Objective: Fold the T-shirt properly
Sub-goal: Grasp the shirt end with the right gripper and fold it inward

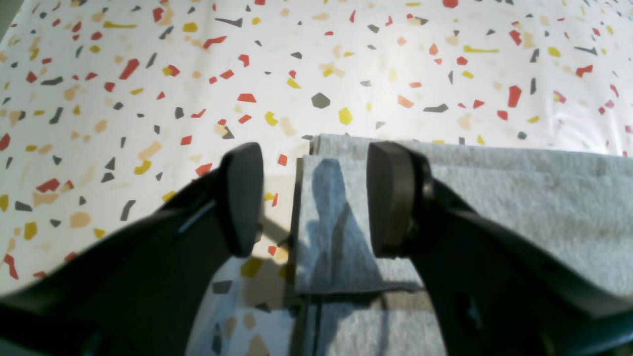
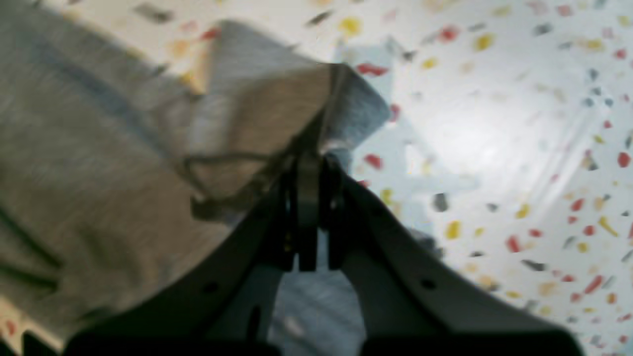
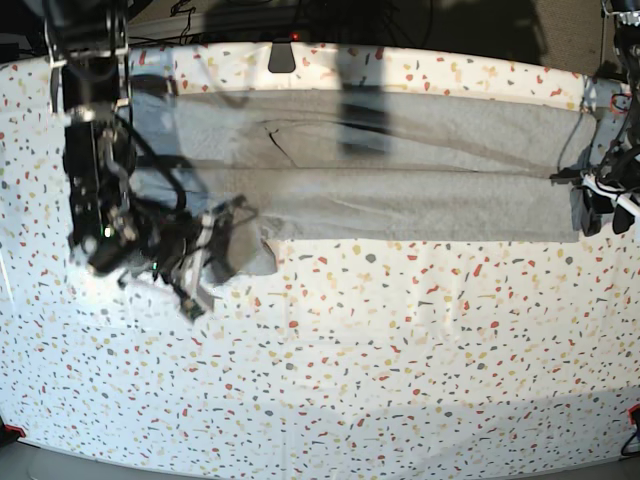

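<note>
Grey T-shirt (image 3: 400,165), folded into a long band across the far half of the speckled table (image 3: 400,360); right gripper (image 2: 311,148) clenched on a lifted corner of cloth; left gripper (image 1: 316,198) released, jaws spread wide over the band's other end.

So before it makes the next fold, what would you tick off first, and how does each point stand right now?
1. Right gripper shut on the T-shirt: ok, cloth is pinched between its fingertips.
2. Left gripper gripping its end: not ok, the jaws stand open over the shirt's edge with nothing between them.
3. Shirt already folded into a long band across the table: ok.
4. Band lying flat: not ok, it is bunched and lifted at the right gripper's end.
5. Both ends ready to move together: not ok, only one end is held.
6. How many layers the right gripper holds: cannot tell, that view is blurred.
</note>
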Available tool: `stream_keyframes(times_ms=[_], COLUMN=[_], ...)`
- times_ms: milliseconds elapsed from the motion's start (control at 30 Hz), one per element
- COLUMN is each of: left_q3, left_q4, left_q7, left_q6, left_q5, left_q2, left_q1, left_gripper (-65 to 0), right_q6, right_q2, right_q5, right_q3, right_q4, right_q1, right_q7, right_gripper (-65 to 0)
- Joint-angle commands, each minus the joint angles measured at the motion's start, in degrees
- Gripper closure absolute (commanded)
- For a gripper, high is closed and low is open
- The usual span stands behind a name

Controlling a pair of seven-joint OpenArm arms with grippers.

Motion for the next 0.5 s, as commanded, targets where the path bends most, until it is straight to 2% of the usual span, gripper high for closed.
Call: stream_keyframes(times_ms=[0,233,467], left_q3=[-0.4,-0.4,-0.4], left_q4=[1.1,1.1,1.1], left_q7=[-1.3,-1.3,-1.3], left_q6=[0.0,0.0,0.0], left_q5=[-0.5,-0.5,-0.5], left_q2=[-1.1,-1.1,-1.1], left_q1=[-0.6,-0.6,-0.6], left_gripper=[-33.1,-33.1,-33.1], right_q6=[0.1,0.1,0.1], right_q2=[0.5,0.5,0.5], right_q5=[0.5,0.0,0.2], right_q3=[0.4,0.4,0.4], right_q4=[3.3,17.9,21.5], right_q1=[-1.0,-15.2,-23.3], right_q7=[0.7,1.6,4.6], right_gripper=[0.0,0.0,0.0])
